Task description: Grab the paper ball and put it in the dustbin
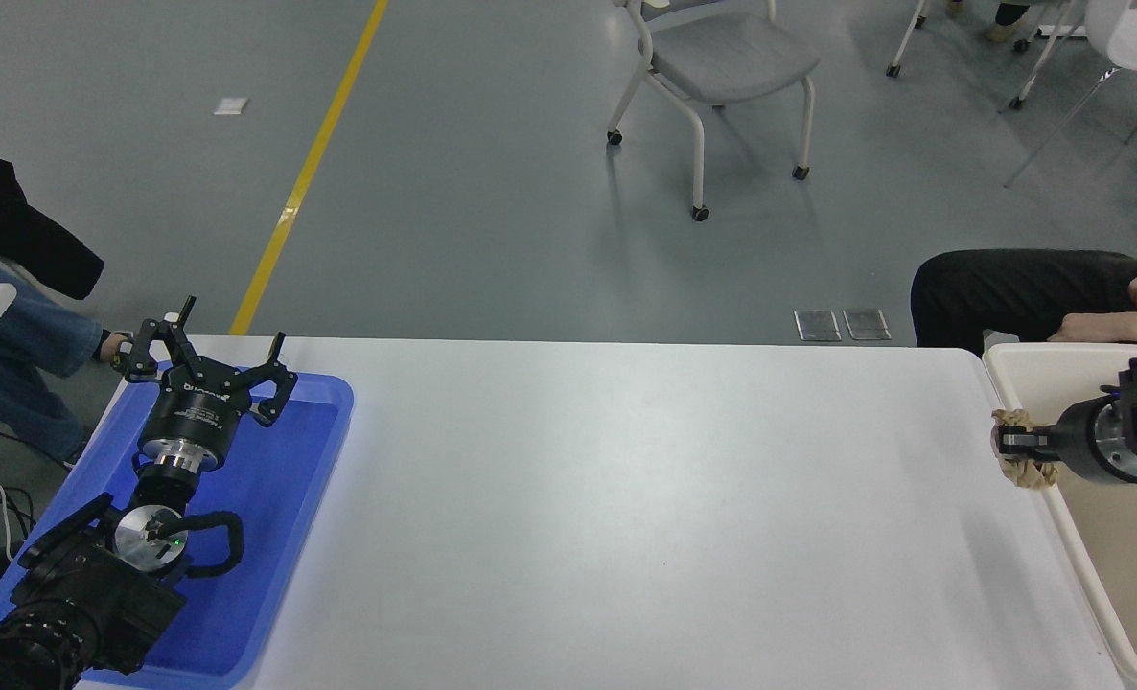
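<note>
The right black claw (1009,444) comes in from the right edge, clamped on the crumpled tan-brown paper ball (1021,448), which is lifted clear of the white table (626,498). Ball and claw sit over the left rim of the large cream-white rectangular plastic dustbin (1086,551), whose beige inside lies just right of the claw. The left black claw (206,350) is parked with fingers spread over the shallow blue tray (271,537); the white lettering on its body is too small to read.
</note>
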### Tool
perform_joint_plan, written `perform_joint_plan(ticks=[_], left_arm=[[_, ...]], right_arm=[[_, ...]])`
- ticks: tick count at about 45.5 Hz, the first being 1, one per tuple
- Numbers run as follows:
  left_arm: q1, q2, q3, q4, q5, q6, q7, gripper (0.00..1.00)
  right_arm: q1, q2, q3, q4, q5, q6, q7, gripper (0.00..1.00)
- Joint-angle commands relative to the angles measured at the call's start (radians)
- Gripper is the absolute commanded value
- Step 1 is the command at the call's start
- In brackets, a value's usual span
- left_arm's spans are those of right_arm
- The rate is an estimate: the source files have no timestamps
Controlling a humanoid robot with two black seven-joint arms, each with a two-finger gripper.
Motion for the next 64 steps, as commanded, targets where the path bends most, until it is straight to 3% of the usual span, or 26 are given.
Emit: perform_joint_plan(ticks=[1,28,41,48,58,64], left_arm=[[-0.001,0.000,0.000,0.003,-0.001,0.000,0.000,1.00],[-0.001,0.000,0.000,0.000,-0.001,0.000,0.000,1.00],[-0.001,0.000,0.000,0.000,-0.001,0.000,0.000,1.00],[-0.001,0.000,0.000,0.000,-0.001,0.000,0.000,1.00],[-0.001,0.000,0.000,0.000,-0.001,0.000,0.000,1.00],[-0.001,0.000,0.000,0.000,-0.001,0.000,0.000,1.00]], right_arm=[[0.351,-0.061,-0.213,0.123,0.000,0.113,0.000,0.00],[0.584,-0.038,-0.342,0.189,-0.008,0.260,-0.005,0.00],[0.537,-0.044,-0.344,0.056,-0.020,0.304,-0.002,0.00],[0.412,-0.066,-0.324,-0.103,-0.132,0.280,0.005,0.00],[0.124,-0.106,-0.241,-0.373,-0.133,0.150,0.069,0.00],[-0.108,-0.101,-0.083,-0.469,-0.133,0.039,0.071,0.00]])
